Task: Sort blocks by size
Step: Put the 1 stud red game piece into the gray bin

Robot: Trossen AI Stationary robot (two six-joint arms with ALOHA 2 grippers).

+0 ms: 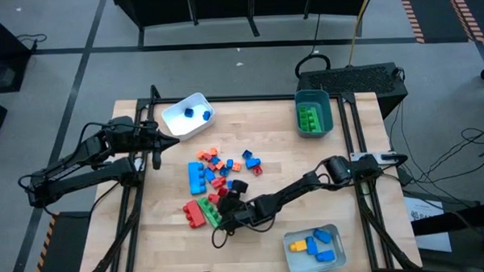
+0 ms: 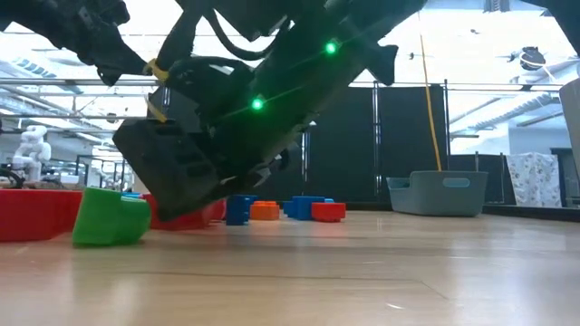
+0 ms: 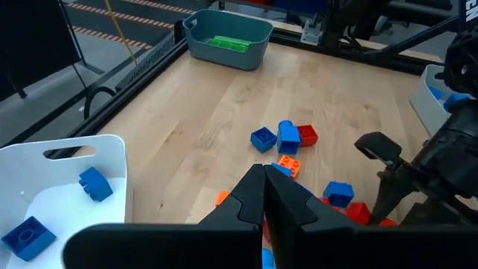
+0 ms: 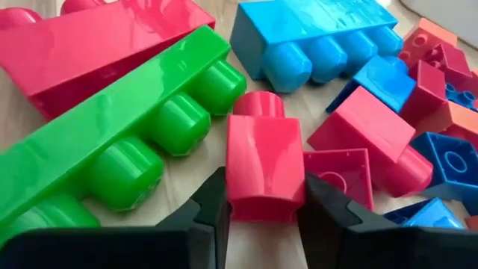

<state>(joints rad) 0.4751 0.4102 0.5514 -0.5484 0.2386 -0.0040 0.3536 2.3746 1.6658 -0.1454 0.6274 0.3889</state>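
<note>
I have the right claw (image 4: 263,217) pinching a small red single-stud block (image 4: 264,161) just beside the long green bar (image 4: 112,142). Lift straight (bar touches it). Left claw (image 3: 263,202) pressed together, idle.

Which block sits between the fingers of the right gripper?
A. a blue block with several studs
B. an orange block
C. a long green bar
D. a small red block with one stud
D: in the right wrist view the right gripper has its two dark fingers on either side of a small red block with a single stud.
</note>
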